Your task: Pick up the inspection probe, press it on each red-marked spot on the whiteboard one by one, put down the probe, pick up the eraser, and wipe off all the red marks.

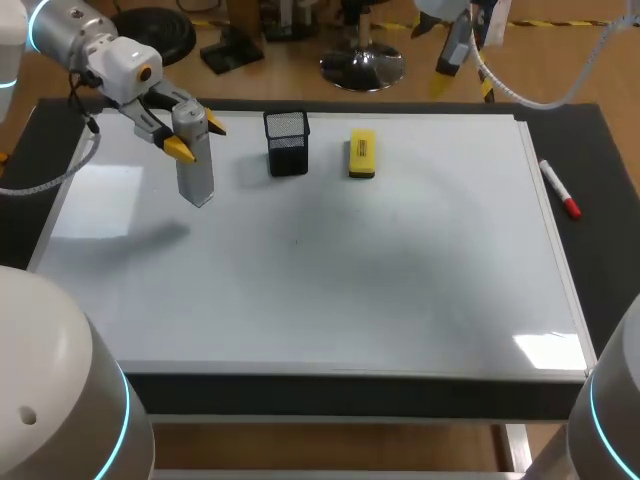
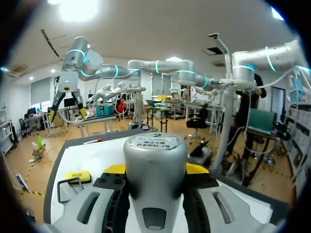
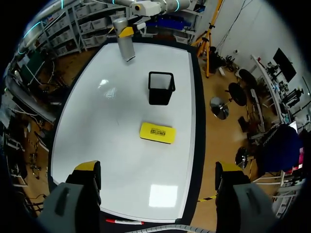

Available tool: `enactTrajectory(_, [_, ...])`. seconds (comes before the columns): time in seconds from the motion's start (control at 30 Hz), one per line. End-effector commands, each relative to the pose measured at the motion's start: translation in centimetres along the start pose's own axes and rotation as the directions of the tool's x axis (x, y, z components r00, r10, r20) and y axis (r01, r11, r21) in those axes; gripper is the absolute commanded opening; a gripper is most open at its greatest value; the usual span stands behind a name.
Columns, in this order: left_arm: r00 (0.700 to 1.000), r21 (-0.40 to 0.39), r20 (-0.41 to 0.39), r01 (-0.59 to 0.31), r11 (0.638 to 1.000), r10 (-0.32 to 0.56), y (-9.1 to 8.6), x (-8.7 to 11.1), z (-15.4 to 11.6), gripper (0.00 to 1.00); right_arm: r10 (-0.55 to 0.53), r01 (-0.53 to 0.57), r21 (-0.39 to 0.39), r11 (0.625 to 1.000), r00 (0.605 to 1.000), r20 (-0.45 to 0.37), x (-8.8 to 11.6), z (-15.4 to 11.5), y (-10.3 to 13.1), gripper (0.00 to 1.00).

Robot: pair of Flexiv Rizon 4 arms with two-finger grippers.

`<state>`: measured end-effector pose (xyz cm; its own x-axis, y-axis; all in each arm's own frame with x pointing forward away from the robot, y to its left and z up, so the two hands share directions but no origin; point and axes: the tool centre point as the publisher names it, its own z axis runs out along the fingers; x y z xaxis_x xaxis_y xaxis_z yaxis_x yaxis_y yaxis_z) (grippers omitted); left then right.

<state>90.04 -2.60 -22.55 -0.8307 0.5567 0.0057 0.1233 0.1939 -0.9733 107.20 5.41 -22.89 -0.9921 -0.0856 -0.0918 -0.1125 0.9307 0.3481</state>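
over the far left part of the whiteboard (image 1: 300,290), the left gripper (image 1: 197,137) had its two yellow-tipped fingers clamped on the upper end of the inspection probe (image 1: 197,175). the grey probe hung down from them, a little tilted, and its shadow lay apart from it on the board, so i judged it was lifted off the surface. in the left wrist view the probe filled the space between the fingers.

the right gripper (image 3: 158,167) was high above the board, fingers wide apart and holding nothing. the yellow eraser (image 1: 362,153) lay flat at the far edge, near the black mesh holder (image 1: 287,142). a red marker (image 1: 560,188) lay beside the right edge of the board.

i could not find any red mark on the board in these views, so the first danger was pressing on a wrong place. a tilted probe could also slide on the smooth board, or turn between the fingers, if pushed down hard. a sideways move toward the holder might knock it.
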Motion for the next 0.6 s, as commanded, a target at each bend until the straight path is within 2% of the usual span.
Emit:
enactTrajectory(0.03, [0.994,-0.027,0.105,0.033,0.999,-0.030,-0.7,0.5,0.7,0.00,-0.001,0.001,0.003,1.000,1.000,-0.001,0.0,-0.1,0.0,1.00])
enactTrajectory(0.23, [0.960,-0.042,0.275,0.073,0.996,-0.059,-1.7,0.1,0.1,0.00,-0.001,0.001,0.003,1.000,1.000,-0.001,0.0,-0.1,0.0,1.00])
enactTrajectory(0.33, [0.939,-0.035,0.335,0.093,0.995,-0.076,-2.4,-0.3,-0.2,0.00,-0.001,0.001,0.003,1.000,1.000,-0.001,0.0,-0.1,0.0,1.00])
enactTrajectory(0.6, [0.894,-0.032,0.436,0.129,0.991,-0.102,-3.6,-2.7,-0.6,0.00,-0.001,0.001,0.003,1.000,1.000,-0.001,0.0,-0.1,0.0,1.00])
